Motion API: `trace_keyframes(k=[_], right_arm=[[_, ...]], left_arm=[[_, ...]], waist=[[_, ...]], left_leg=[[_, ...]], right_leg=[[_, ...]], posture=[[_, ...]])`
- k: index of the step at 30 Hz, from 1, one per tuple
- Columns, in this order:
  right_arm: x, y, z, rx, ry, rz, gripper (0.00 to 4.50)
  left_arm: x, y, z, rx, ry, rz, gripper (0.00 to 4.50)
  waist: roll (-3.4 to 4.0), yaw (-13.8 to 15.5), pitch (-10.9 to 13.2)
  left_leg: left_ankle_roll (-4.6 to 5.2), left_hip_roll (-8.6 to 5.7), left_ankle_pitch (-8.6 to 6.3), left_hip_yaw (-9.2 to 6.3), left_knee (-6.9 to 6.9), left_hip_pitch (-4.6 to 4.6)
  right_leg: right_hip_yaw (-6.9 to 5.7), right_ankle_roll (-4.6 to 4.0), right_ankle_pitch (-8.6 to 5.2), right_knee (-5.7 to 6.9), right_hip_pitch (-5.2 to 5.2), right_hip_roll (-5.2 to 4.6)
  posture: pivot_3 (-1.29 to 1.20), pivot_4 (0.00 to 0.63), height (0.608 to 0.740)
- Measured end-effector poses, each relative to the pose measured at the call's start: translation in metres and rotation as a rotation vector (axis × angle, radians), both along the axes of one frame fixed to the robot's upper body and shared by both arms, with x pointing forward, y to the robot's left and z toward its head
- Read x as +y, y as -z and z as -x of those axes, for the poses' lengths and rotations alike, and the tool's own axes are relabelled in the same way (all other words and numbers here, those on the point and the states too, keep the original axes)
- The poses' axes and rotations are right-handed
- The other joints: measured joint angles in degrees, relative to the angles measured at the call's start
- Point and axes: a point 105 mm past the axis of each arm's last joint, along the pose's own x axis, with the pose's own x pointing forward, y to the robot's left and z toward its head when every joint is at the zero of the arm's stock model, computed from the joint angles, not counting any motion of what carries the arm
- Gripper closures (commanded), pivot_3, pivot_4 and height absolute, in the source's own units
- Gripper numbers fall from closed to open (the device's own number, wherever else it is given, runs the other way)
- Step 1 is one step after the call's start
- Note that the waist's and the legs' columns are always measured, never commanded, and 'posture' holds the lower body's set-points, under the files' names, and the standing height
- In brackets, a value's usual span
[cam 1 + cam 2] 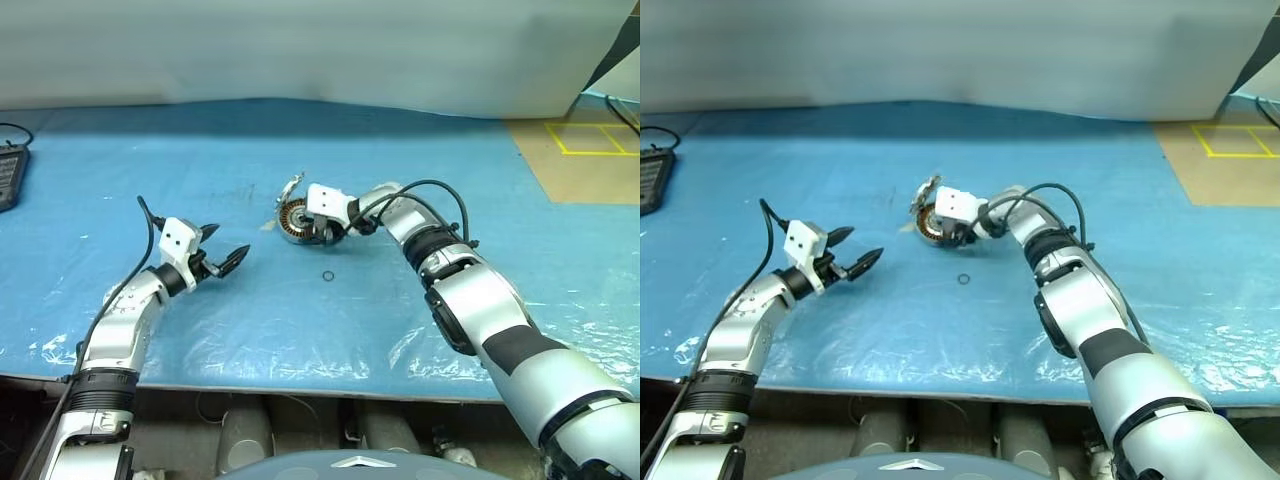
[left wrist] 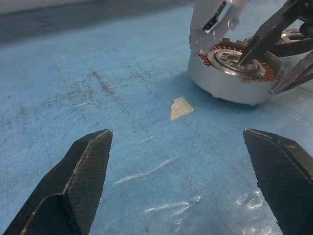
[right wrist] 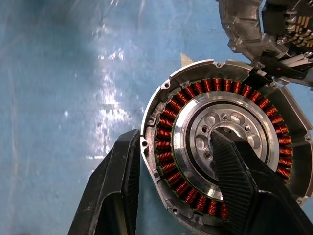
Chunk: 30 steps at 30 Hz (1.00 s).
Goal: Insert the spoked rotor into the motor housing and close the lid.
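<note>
While lid (image 3: 244, 27) open, claw (image 3: 176, 161) astride housing (image 3: 161, 122).

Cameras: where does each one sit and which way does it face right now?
Head pair: forward and down over both arms, left gripper, right gripper, blue table.
Left wrist: along its open black fingers, level across the table at the squat silver motor housing.
Right wrist: down into the housing; one finger inside, one outside.
All share the housing.
</note>
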Motion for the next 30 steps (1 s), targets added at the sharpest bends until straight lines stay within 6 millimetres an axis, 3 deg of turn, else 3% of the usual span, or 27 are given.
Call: trace_keyframes(k=[6, 16, 22, 30], right_arm=[[0.012, -0.012, 0.013, 0.237, 0.059, -0.063, 2.65], [0.051, -0.017, 0.075, 0.476, 0.075, -0.087, 2.65], [0.06, -0.014, 0.081, 0.518, 0.16, -0.081, 2.65], [0.077, -0.018, 0.07, 0.656, 0.369, -0.146, 2.65]], left_arm=[[0.01, -0.002, 0.003, -0.006, -0.026, -0.022, 0.0], [0.022, -0.005, 0.009, -0.013, -0.056, -0.04, 0.0], [0.023, 0.002, 0.018, 0.013, -0.061, -0.047, 0.0], [0.028, 0.0, 0.026, 0.014, -0.081, -0.057, 0.0]], waist=[[-0.01, 0.04, 0.01], [-0.03, 0.2, 0.03], [-0.03, 0.32, 0.04], [-0.03, -0.03, 0.04]], left_leg=[[0.15, 0.0, 0.09, -0.01, -0.16, -0.22], [-0.29, -0.03, 0.14, -0.01, -0.33, -0.3], [-0.36, -0.05, 0.18, -0.01, -0.36, -0.23], [-0.55, -0.11, 0.28, -0.14, -0.72, 0.33]], right_leg=[[-0.04, -0.04, -0.02, -0.06, -0.23, 0.02], [-0.04, -0.01, -0.02, -0.1, -0.42, 0.03], [0.0, 0.0, -0.03, -0.16, -0.36, 0.03], [0.15, 0.02, -0.05, -0.19, -0.06, 0.04]], posture=[[0.0, 0.15, 0.74], [0.0, 0.15, 0.74], [0.0, 0.15, 0.74], [0.0, 0.15, 0.74]])
